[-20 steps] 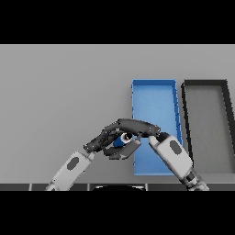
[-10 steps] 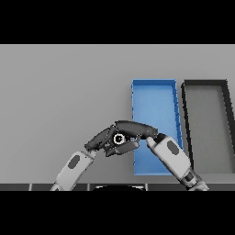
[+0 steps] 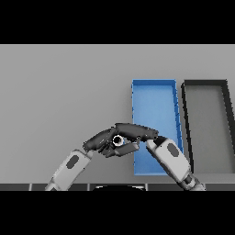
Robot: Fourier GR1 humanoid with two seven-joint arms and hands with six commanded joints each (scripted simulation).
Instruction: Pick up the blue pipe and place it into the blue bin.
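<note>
There's a plain grey table [image 3: 59,92] filling most of the view. Off at the right side sits a dark bin [image 3: 206,126], long and shallow, grey inside.

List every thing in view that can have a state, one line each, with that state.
blue pipe: mostly hidden between the two hands, only its ring-like end showing; left of the bin, not in it.
blue bin: open-topped, nothing inside.
black bin: open-topped, nothing inside.
left hand: fingers curled against the pipe.
right hand: fingers closed over the pipe.
</note>
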